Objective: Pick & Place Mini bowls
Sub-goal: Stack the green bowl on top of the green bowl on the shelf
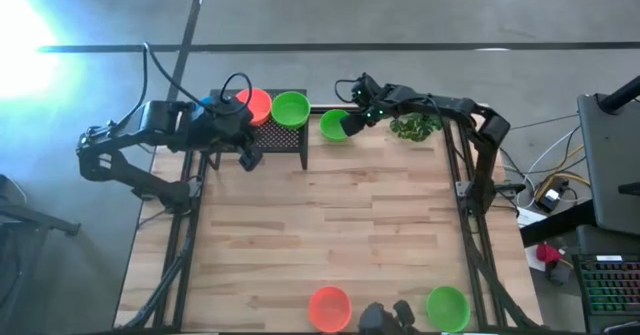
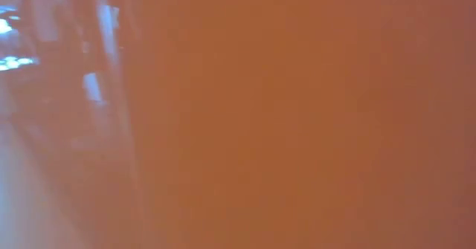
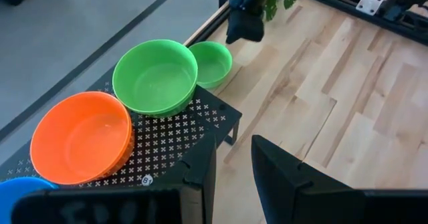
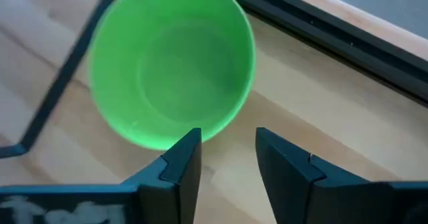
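Wooden table (image 1: pixel 330 235) from above, black mesh stand (image 1: pixel 280 137) at far edge bearing orange bowl (image 1: pixel 255 105) and green bowl (image 1: pixel 290 107); low view, all orange blur; left wrist, my left gripper (image 3: pixel 233 174) spread, empty; right wrist, my right gripper (image 4: pixel 227 158) parted, another green bowl (image 4: pixel 172 63) on the table just beyond.

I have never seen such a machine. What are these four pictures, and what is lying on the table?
It is a robot with two dark arms at a wooden table. One camera looks down from above. One sits at table height, but something orange blocks it. One rides on each wrist.

A black mesh stand carries a blue bowl, an orange bowl and a green bowl. The left gripper waits by the stand, open and empty. The right gripper is open beside another green bowl on the table, holding nothing. Two more bowls, orange and green, sit at the near edge, and a plant sprig at the far one.
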{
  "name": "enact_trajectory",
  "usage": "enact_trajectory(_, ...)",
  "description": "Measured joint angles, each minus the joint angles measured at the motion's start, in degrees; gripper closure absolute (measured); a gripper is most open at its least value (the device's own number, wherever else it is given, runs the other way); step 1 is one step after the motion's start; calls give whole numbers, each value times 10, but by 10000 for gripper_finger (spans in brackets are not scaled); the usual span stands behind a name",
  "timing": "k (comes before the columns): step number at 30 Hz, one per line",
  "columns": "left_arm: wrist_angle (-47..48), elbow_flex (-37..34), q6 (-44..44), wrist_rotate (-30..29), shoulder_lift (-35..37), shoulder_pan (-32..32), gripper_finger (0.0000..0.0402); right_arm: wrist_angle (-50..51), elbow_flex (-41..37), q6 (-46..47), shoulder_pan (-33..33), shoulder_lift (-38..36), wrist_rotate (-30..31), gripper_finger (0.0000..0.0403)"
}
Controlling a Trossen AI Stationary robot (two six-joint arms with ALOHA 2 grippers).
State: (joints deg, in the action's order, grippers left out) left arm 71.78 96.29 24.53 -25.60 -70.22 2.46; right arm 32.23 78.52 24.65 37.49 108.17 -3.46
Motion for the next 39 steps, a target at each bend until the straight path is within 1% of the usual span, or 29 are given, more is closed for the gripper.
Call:
enact_trajectory(6,-8,0,0,1,0,0,312,-39,3,0,8,31,-7,260)
enact_trajectory(12,-9,0,5,2,0,0,312,-42,13,3,8,73,-14,267)
enact_trajectory(16,-12,0,6,2,0,0,312,-43,18,-20,8,88,-12,276)
enact_trajectory(19,-13,0,7,2,0,0,312,-44,19,-21,8,89,-11,299)
enact_trajectory(21,-12,0,7,2,0,0,312,-43,18,-24,8,89,-11,326)
enact_trajectory(24,-13,0,7,2,0,0,312,-43,19,-31,8,89,-7,378)
enact_trajectory(25,-13,0,7,2,0,0,312,-43,18,-35,8,88,-6,385)
enact_trajectory(30,-13,0,8,2,0,0,312,-26,18,-45,8,54,-6,393)
enact_trajectory(37,-12,0,7,2,0,0,312,9,19,-67,10,-58,-4,394)
enact_trajectory(39,-12,0,6,2,0,0,312,22,30,-71,12,-88,-4,394)
